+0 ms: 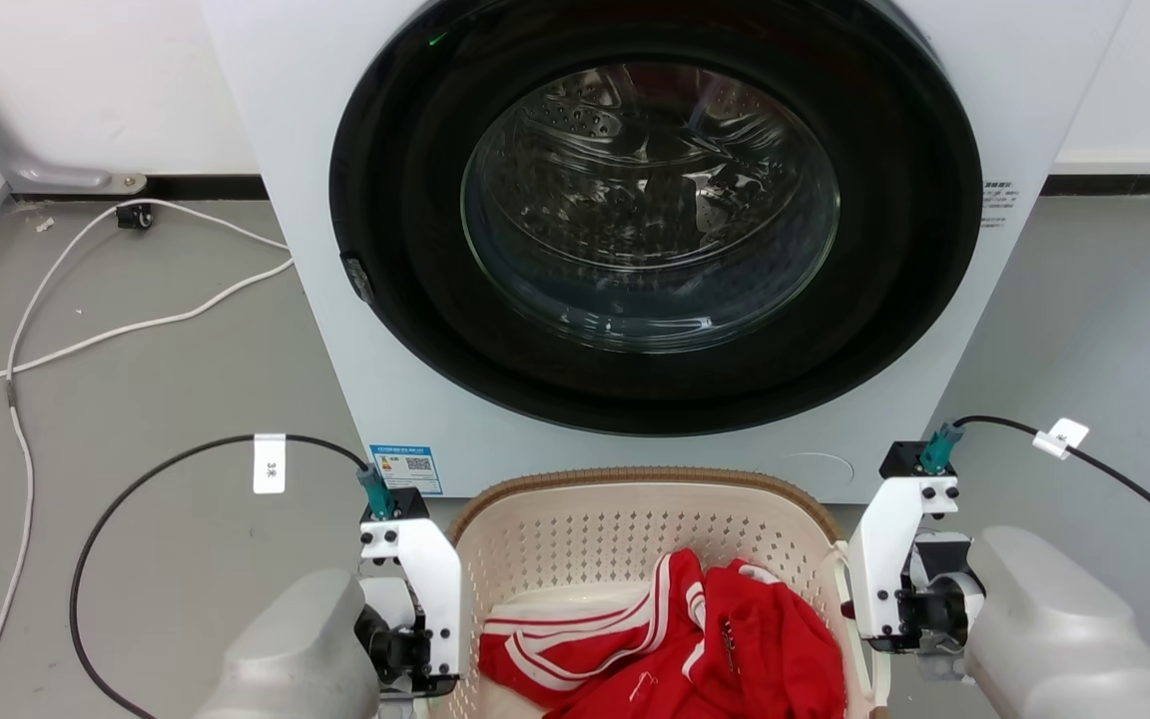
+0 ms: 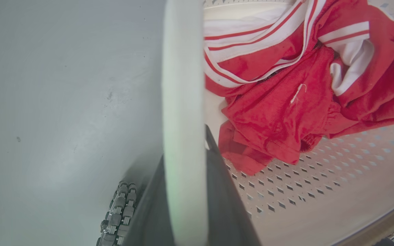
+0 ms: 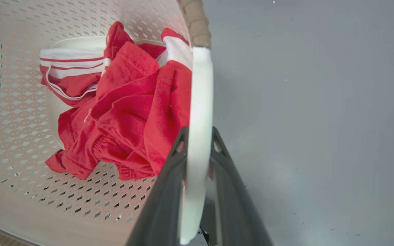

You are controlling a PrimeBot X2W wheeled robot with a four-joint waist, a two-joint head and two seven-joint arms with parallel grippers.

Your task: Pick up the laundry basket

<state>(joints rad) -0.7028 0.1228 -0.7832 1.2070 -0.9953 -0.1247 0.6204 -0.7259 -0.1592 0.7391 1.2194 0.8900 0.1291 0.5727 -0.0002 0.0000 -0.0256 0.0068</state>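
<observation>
**Grip and bearing before the lift.** The left gripper [image 2: 185, 143] is clenched on the white plastic left handle [image 2: 182, 85], one long dark finger on each face. The right gripper [image 3: 199, 131] likewise clamps the white plastic right handle [image 3: 202, 85]. Each handle bar runs lengthwise between its fingers.

The cream perforated plastic laundry basket [image 1: 585, 539], with a brown woven-look rim, lies directly between the two grippers. It is right of the left one, left of the right one, and neither arm is nearer. The coming lift therefore appears to call for an equal, level rise on both sides.

Crumpled red-and-white striped garments [image 1: 675, 639] lie inside. Just beyond stands the white front-loading washing machine [image 1: 286, 250].

Its blue QR-code sticker [image 1: 405, 467] and small side label [image 1: 999, 203] are too small to read, as is the white cable tag [image 1: 270, 462].
</observation>
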